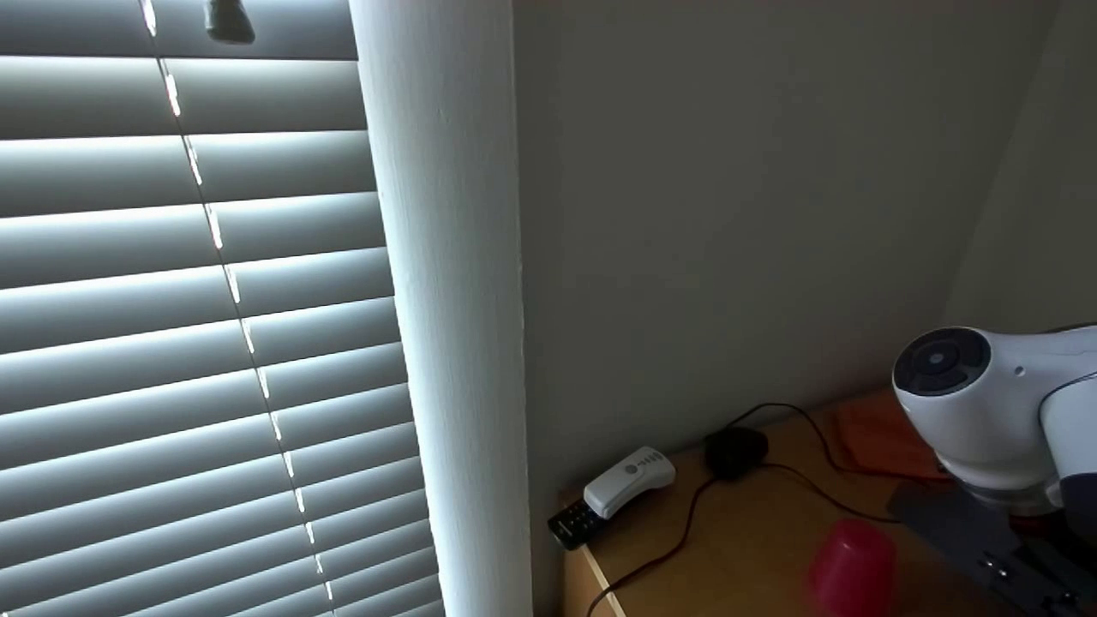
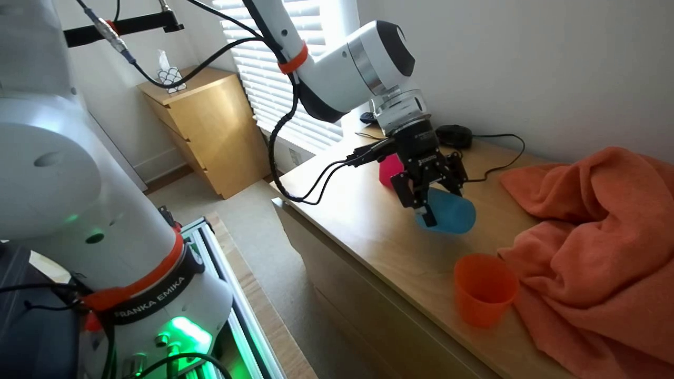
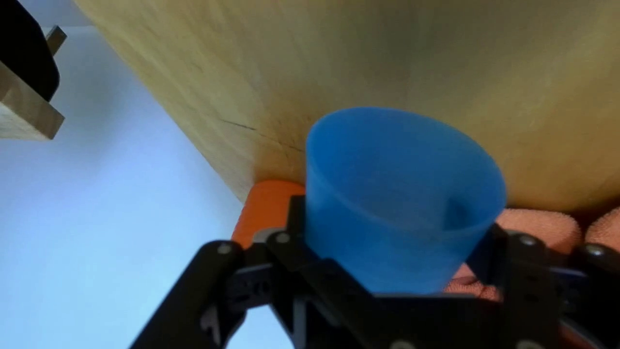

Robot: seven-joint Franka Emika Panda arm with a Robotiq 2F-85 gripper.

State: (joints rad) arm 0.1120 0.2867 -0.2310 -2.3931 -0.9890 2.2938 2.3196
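black gripper low in the wrist view has its jaws fairly wide, hugging a blue cup on both sides, probably so it won't slip

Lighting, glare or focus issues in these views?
In an exterior view, backlit blinds glow while the red cup is dim; in an exterior view, glare lies on the wooden top, and green light washes the robot base; in the wrist view, the pincer gripping the blue cup looks soft.

Smooth plastic blue cup, rough cloth
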